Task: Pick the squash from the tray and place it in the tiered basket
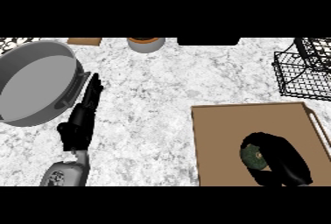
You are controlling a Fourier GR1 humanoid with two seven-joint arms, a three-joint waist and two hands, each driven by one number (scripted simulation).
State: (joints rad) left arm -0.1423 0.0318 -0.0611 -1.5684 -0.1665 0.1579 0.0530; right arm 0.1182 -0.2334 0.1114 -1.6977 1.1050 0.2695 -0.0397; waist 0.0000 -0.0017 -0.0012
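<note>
The head view looks steeply down on a speckled grey-and-white stone counter [174,78], and each thing on it can be counted singly. There is one brown tray [220,144] at the lower right, with a pale handle along its right edge. There is one black wire tiered basket [304,70] at the upper right, cut off by the view's right edge and just beyond the tray's far rim. There is one large grey round pan [35,83] at the left, shallow and seen from above, with a dark handle on its right side. At the far edge of the counter stand one small round pot [146,43] with an orange-brown inside, one tan board [85,41] of which only a strip shows, and one black block [208,41]. There is one squash [253,156], and it is on the tray, in the tray's lower right part: dark green, rounded, with a small pale spot at the middle of the side that shows, and only its left part is visible. The right hand [284,159] lies over it, black fingers curled round the squash from above and from the right and the thumb below it, so most of the squash is hidden. The left hand [87,109] shows at the lower left, just beside the pan's handle, its fingers straight and together, pointing toward the far edge of the counter and holding nothing.
</note>
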